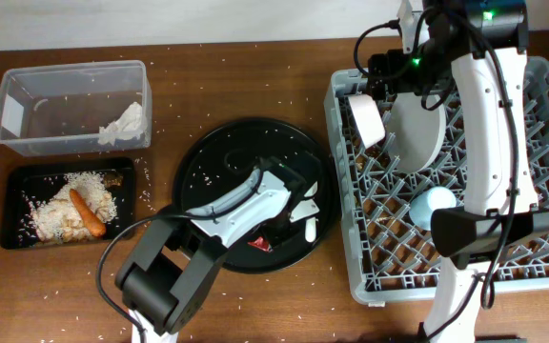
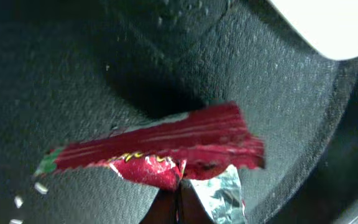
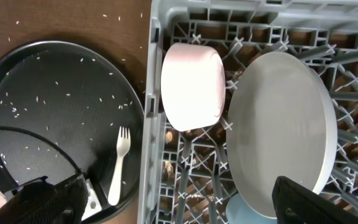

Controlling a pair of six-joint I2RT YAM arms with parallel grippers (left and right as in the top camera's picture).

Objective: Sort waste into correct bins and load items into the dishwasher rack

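Note:
My left gripper (image 2: 179,208) is shut on the lower edge of the shiny red wrapper (image 2: 166,146), which lies on the round black tray (image 1: 217,162). From overhead the wrapper (image 1: 259,243) shows just under the left arm. A white fork (image 3: 118,165) rests on the same tray by its right rim. My right gripper (image 3: 179,199) hangs open over the grey rack (image 1: 541,276), holding nothing. In the rack stand the plate (image 3: 281,137) and the bowl (image 3: 192,86) on edge, with the light-blue cup (image 1: 434,202) below them.
At the far left a clear tub (image 1: 27,95) holds a crumpled napkin (image 1: 125,124). In front of it a shallow black tray (image 1: 12,233) holds rice and a carrot (image 1: 87,212). Rice grains are scattered over the wooden table.

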